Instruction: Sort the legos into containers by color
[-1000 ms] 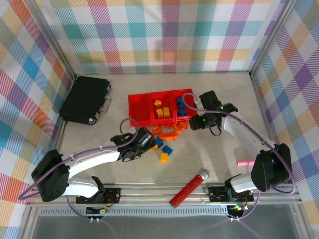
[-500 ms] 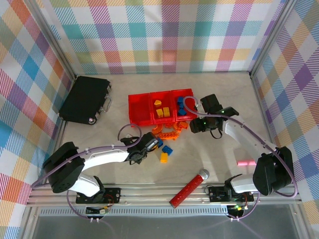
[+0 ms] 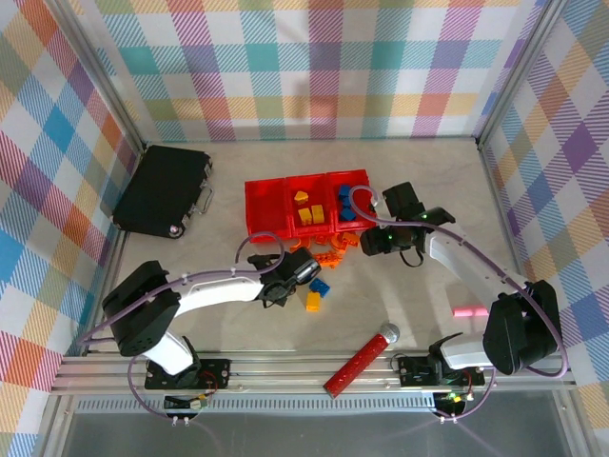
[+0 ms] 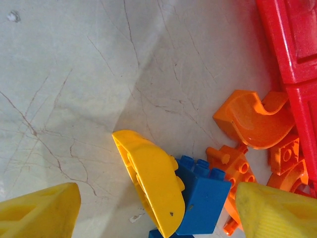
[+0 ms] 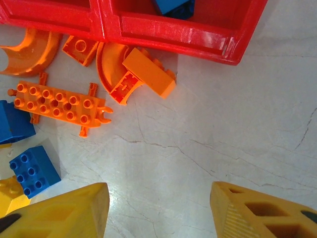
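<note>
A: Legos (image 3: 322,262): loose pile on the bench (image 3: 381,297), right in front of the containers (image 3: 266,205). Top view has yellows in the middle bin and blues in the right one.
B: Left end effector (image 3: 297,274)?
A: Fingers apart, straddling a yellow brick (image 4: 148,178) that leans on a blue brick (image 4: 203,193). Not clamped. Probably lined up for a yellow pick.
B: Right end effector (image 3: 367,244)?
A: Fingers apart, nothing between them, bare bench below. Orange plate (image 5: 59,106) and orange arch (image 5: 25,47) sit ahead-left of it, bin wall straight ahead. Likely held off the pile to avoid an arm clash.
B: View differences?
A: Left wrist shows yellow touching blue; the top view is too small to tell. Right wrist shows a blue piece (image 5: 173,6) inside the bin.
</note>
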Tool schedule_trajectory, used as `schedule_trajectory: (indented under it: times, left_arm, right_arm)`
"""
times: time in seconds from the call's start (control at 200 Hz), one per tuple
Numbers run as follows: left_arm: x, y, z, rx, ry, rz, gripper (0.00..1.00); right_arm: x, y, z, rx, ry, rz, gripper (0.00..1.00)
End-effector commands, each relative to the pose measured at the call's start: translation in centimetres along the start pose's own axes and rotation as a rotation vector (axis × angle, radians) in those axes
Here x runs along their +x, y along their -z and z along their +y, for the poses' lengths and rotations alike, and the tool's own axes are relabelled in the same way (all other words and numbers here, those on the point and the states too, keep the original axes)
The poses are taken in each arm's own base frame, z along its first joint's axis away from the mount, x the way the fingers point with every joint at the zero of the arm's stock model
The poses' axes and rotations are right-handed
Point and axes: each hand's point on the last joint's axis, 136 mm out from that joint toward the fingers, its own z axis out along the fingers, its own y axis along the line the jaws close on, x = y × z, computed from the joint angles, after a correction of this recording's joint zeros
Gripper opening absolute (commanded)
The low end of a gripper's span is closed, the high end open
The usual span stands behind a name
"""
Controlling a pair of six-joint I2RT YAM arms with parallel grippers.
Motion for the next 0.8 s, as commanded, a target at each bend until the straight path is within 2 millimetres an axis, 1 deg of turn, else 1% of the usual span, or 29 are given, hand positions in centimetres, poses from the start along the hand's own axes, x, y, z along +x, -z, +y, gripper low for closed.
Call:
schedule_trajectory:
  times: [0.0,0.145,0.27,0.44,0.535,0.6,0.71,0.795]
  left_arm:
    - [-0.2,-0.3,0.4,-0.033,0.023,-0.040,0.76]
    - [0.5,-1.3,0.2,-0.051,0.040,-0.014,0.71]
    - [0.2,-1.5,0.5,-0.071,0.045,-0.028,0.68]
    - [-0.1,-1.9,0.2,-0.069,0.048,-0.030,0.59]
    - [-0.1,-2.3,0.0,-0.068,0.044,-0.022,0.56]
    - [0.2,-2.6,-0.1,-0.076,0.034,-0.008,0.53]
    - [1.0,-3.6,0.2,-0.095,0.038,0.027,0.49]
    - [1.2,-4.1,0.4,-0.101,0.038,0.033,0.44]
  right_arm:
    - [-0.2,0.2,0.5,-0.023,0.028,-0.024,0.57]
    - [-0.2,0.3,0.6,-0.026,0.035,-0.029,0.57]
    - [-0.2,0.3,0.6,-0.029,0.035,-0.033,0.57]
    - [-0.3,0.2,0.7,-0.034,0.037,-0.034,0.57]
    - [-0.3,0.2,0.7,-0.036,0.039,-0.034,0.56]
    - [-0.3,0.2,0.7,-0.035,0.039,-0.036,0.57]
    - [-0.3,0.0,0.7,-0.033,0.039,-0.031,0.56]
    - [-0.2,-0.1,0.6,-0.032,0.040,-0.026,0.56]
